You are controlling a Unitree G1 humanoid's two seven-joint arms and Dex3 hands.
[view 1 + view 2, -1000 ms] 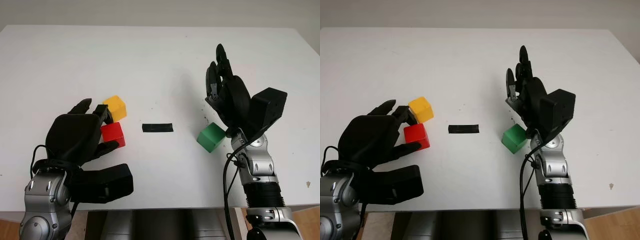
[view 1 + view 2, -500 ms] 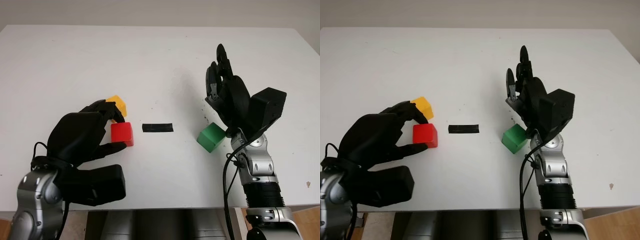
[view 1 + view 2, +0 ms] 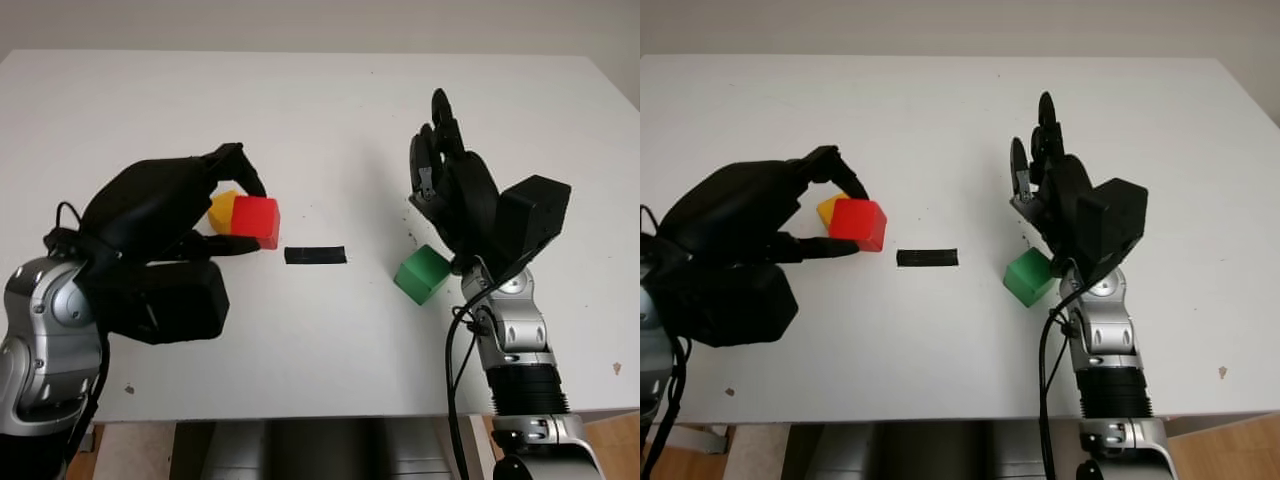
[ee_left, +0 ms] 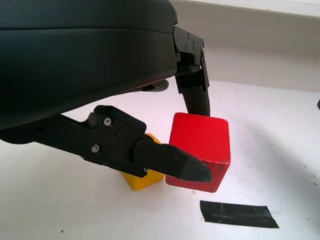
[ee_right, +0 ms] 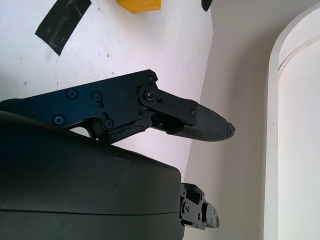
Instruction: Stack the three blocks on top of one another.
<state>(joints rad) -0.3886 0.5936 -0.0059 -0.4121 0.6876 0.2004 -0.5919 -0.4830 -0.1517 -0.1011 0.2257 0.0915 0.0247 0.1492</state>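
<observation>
Bright, even overhead light leaves the white table (image 3: 320, 110) nearly shadowless. Soft, faint shadows lie beneath the left hand (image 3: 165, 215) and green block (image 3: 421, 274). Focus is sharp throughout.

Two robot arms with silver metal forearms and ribbed black wrist sections. The left hand (image 3: 165, 215) and right hand (image 3: 455, 190) are matte black, each with a smooth rounded shell, a boxy black wrist module and three jointed fingers (image 4: 150, 150) fastened by small screws. Thin black cables loop beside each wrist.
</observation>
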